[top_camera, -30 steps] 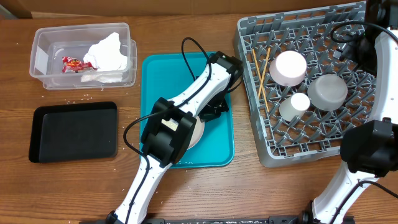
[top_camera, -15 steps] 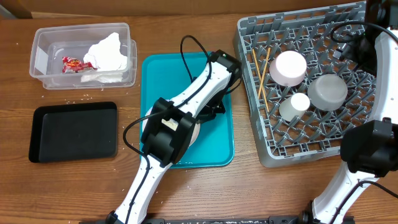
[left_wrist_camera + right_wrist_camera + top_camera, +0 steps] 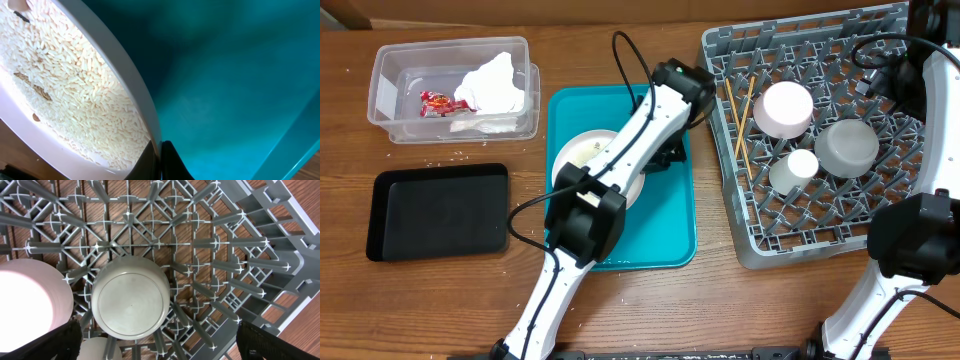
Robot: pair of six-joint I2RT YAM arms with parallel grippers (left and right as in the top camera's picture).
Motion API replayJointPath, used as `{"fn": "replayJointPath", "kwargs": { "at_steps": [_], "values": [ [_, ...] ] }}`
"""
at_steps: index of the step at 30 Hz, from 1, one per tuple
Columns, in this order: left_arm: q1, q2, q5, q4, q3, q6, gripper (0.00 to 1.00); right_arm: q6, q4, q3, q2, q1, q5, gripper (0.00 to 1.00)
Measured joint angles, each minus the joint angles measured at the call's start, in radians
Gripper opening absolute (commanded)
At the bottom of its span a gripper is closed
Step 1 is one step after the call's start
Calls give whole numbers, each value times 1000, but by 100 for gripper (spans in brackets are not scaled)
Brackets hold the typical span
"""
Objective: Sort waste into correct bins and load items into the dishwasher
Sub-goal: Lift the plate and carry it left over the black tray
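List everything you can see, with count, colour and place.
tub: one, clear, far left
napkins: wad, white, in tub
snack wrapper: one, red-and-white, in tub
black tray: one, black, near left
teal tray: one, teal, centre
large plate: one, white, over teal tray
rice: grains, white, on large plate
dish rack: one, grey, right
chopsticks: two, wooden, in rack
bowl: one, pale pink, in rack
bowl: one, grey-green, upturned in rack
cup: one, white, in rack
left gripper: black, shut on large plate's rim
right gripper: black, open above rack

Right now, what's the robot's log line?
left hand: shut on white plate rim | plate: holds rice, over teal tray | right hand: open over dish rack
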Motion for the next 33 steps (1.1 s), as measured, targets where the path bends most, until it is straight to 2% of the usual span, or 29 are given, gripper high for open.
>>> {"fn": "replayJointPath", "kwargs": {
  "at_steps": [5,13,19,33],
  "values": [
    [97,-80,0,1,0,-1,4,0,0,0,0,0,0,100],
    [376,-242,16,-1,7,-3,4,0,0,0,0,0,0,100],
    [561,-252,81,-1,11,-3,4,0,0,0,0,0,0,100],
    [800,-253,227,-1,11,-3,4,0,0,0,0,0,0,100]
  ]
}}
